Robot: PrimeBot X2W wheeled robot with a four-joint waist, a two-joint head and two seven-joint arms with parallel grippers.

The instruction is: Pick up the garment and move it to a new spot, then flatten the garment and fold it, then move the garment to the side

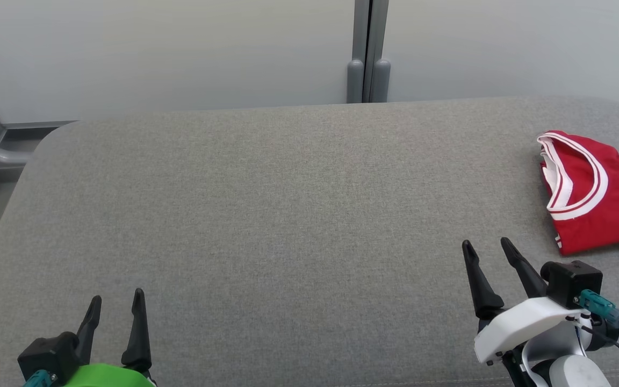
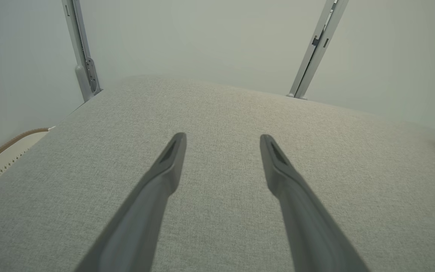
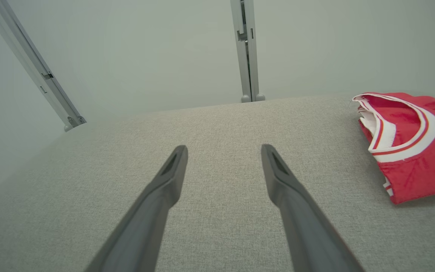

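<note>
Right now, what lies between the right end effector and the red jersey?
Bare grey upholstery separates right end effector from jersey; the head view shows it.

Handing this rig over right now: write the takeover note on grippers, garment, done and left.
Left gripper: jaws open, empty, over the grey padded surface's near left.
Right gripper: jaws open, empty, near the red jersey, not touching it.
Jersey: at the surface's right edge, looks folded.
Done: apparently folded and set aside.
Left: likely nothing; its right part is out of frame, so check the fold.
</note>
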